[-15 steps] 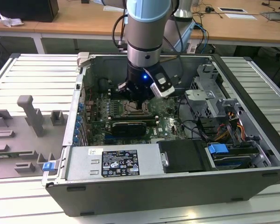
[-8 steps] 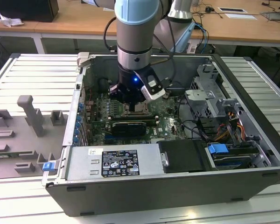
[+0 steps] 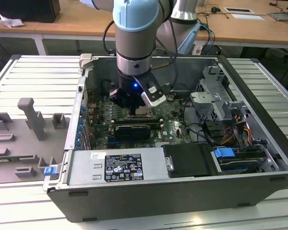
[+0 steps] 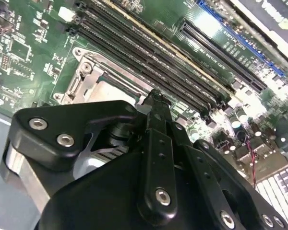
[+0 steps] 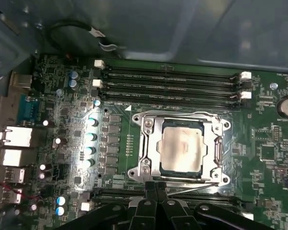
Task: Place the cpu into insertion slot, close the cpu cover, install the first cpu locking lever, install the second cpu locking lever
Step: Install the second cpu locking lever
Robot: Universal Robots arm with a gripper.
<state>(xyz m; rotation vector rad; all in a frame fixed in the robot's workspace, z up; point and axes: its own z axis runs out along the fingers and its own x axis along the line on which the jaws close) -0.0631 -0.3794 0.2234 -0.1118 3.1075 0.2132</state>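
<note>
I see the gripper [image 5: 156, 188] fingers pressed together at the edge of the insertion slot [image 5: 181, 148], cpu [image 5: 182, 149] seated inside under the lowered cpu cover [image 5: 149, 143]. The open computer case [image 3: 182, 191] sits on a ribbed grey table [image 3: 33, 76]; wooden desks [image 3: 249, 28] behind.

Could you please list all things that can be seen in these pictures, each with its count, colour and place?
computer case: one, grey, lying open on the slatted table
motherboard: one, green, on the case floor
cpu: one, silver-grey, seated in the insertion slot
insertion slot: one, metal-rimmed, mid-board
cpu cover: one, silvery, lying down around the cpu
memory slots: several, black, long, beside the socket
power supply box: one, grey with a black label, at the case's near edge
drive cage: one, grey, at the exterior view's right
grey fixture blocks: several, at the exterior view's left
hand: one, black, fingers together, tips at the socket's edge
</note>
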